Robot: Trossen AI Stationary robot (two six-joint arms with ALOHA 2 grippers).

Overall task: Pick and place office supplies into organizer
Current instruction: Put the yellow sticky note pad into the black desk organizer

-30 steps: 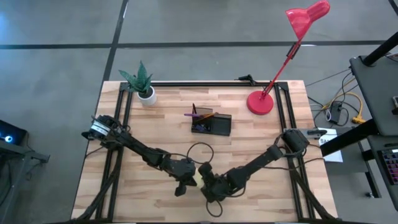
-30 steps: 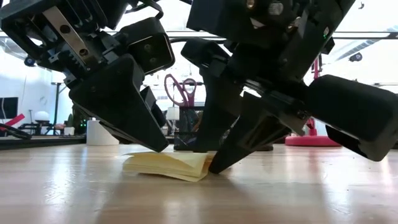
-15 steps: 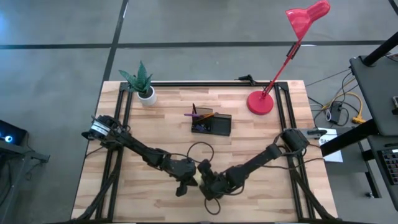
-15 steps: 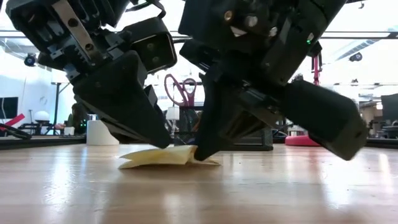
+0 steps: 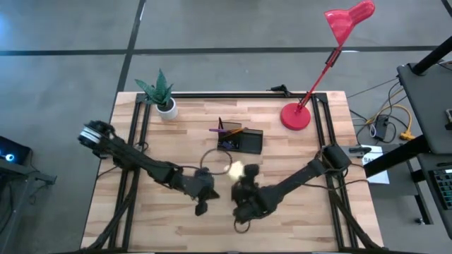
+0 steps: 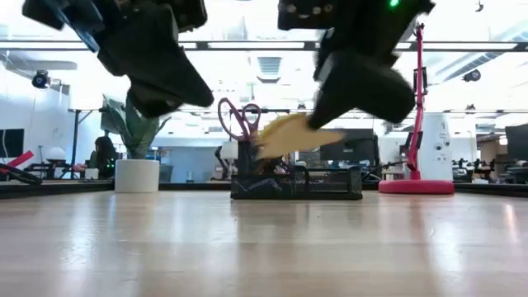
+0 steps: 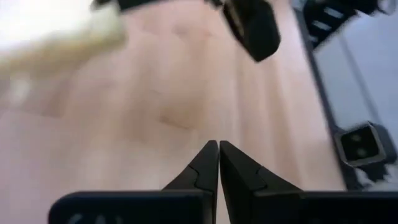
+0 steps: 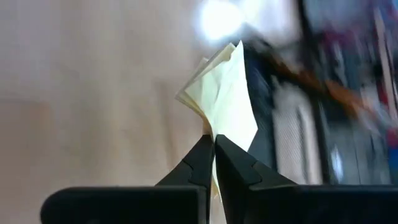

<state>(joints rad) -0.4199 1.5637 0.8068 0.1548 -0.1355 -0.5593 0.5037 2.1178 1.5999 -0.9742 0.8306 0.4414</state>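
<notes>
The yellow sticky-note pad [image 8: 224, 93] hangs above the table in my right gripper [image 8: 214, 140], which is shut on it. In the high view the pad [image 5: 235, 169] is just in front of the black organizer [image 5: 244, 141]. The organizer holds purple-handled scissors [image 6: 239, 120] standing upright, and pens. My left gripper [image 7: 219, 149] is shut and holds nothing. It hovers above the table to the left of the pad [image 6: 289, 134], apart from it. My right gripper pinches the pad by one edge [image 8: 214, 127] between its two fingers. The fingers slant down toward the table's far edge. The pad is lifted clear of the table and tilted, and its sheets fan out beyond the fingertips.
A potted green plant [image 5: 162, 95] stands at the far left of the table. The red lamp's round base [image 5: 295, 116] is at the far right. Bare wood [image 5: 176, 233] lies along the near edge, below both grippers.
My right gripper has shut on the pad, rolled, and risen with it toward the organizer. The pad, which lay on the table, is now lifted clear. My left gripper, which was down on the pad, has risen off it and stayed shut.
</notes>
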